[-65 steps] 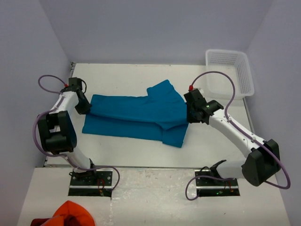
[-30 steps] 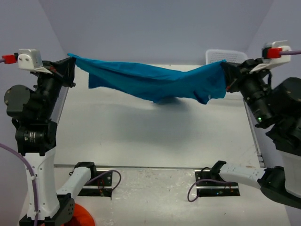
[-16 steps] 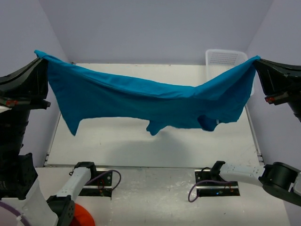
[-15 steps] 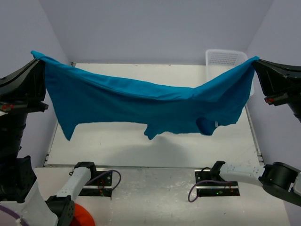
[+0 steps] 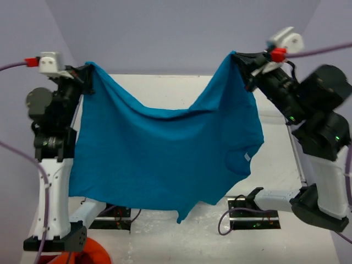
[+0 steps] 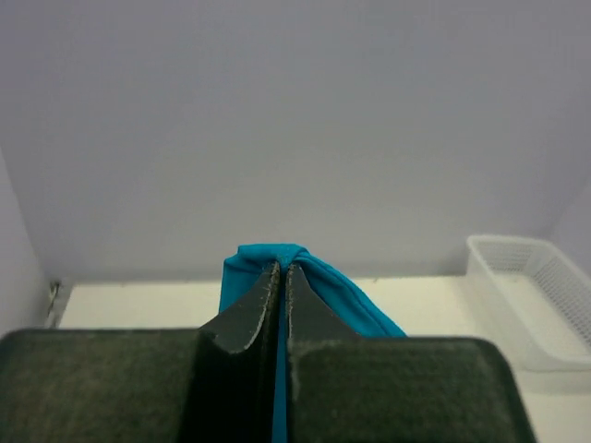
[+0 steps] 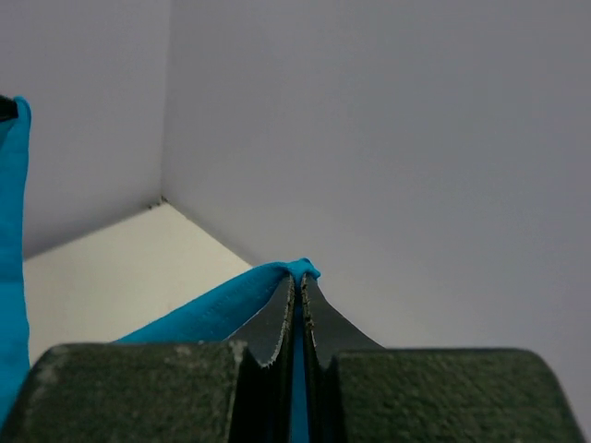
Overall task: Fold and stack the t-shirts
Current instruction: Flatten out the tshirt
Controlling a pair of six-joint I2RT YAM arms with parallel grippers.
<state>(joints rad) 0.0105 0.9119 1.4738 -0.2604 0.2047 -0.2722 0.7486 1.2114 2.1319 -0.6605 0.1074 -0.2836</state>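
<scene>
One teal-blue t-shirt (image 5: 165,159) hangs spread in the air, high above the table, held by its two upper corners. My left gripper (image 5: 88,69) is shut on the left corner; in the left wrist view (image 6: 282,272) the cloth (image 6: 319,286) is pinched between the fingers. My right gripper (image 5: 235,58) is shut on the right corner; in the right wrist view (image 7: 298,281) the cloth (image 7: 212,309) is pinched too. The top edge sags between the grippers. The lower hem hangs down past the table's near edge. A white label (image 5: 245,157) shows near the right side.
A white plastic basket (image 6: 531,286) stands at the back right of the table (image 5: 275,165), mostly hidden behind my right arm in the top view. An orange-red bunched cloth (image 5: 91,254) lies at the bottom left by the left arm's base. Purple walls enclose the table.
Both grippers have moved inward and back from the frame edges, still holding the shirt. The shirt, stretched wide before, now hangs longer and lower with a deeper sag on top.
</scene>
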